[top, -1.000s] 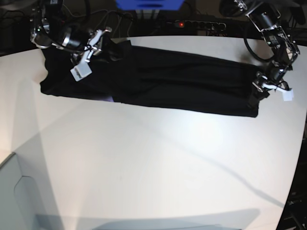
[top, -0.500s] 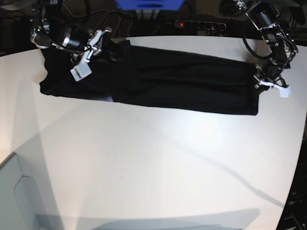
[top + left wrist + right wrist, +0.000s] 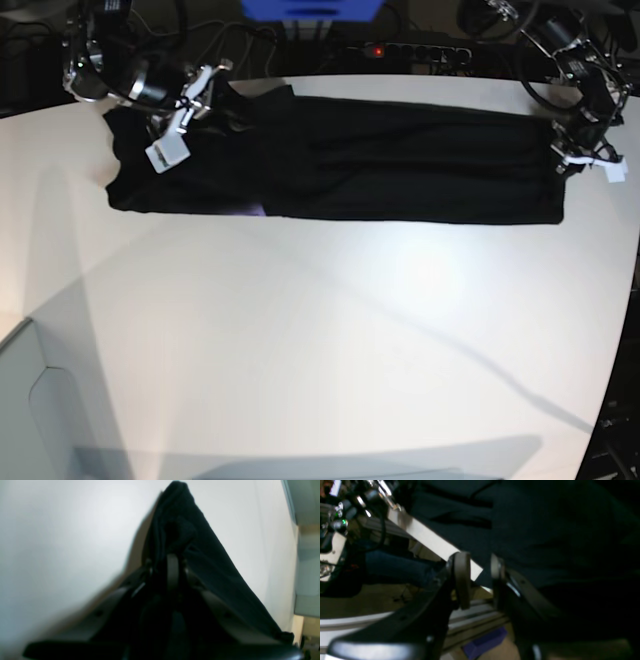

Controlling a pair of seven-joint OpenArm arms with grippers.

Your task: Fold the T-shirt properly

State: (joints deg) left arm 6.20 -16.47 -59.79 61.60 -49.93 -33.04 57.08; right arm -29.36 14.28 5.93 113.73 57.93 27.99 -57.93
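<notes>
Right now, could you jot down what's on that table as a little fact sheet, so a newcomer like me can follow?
Item: T-shirt, black, stretched into a long band across the table's far side
Left gripper: shut on one end of the shirt
Right gripper: open, fingers apart at the shirt's edge
Fold status: narrowed lengthwise, not yet folded short

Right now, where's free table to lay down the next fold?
Free: the whole near half of the table, in front of the T-shirt, plus the strip left of the shirt's end. Crowded: the far edge, with the left hand pinching one end and the right hand over the other.
</notes>
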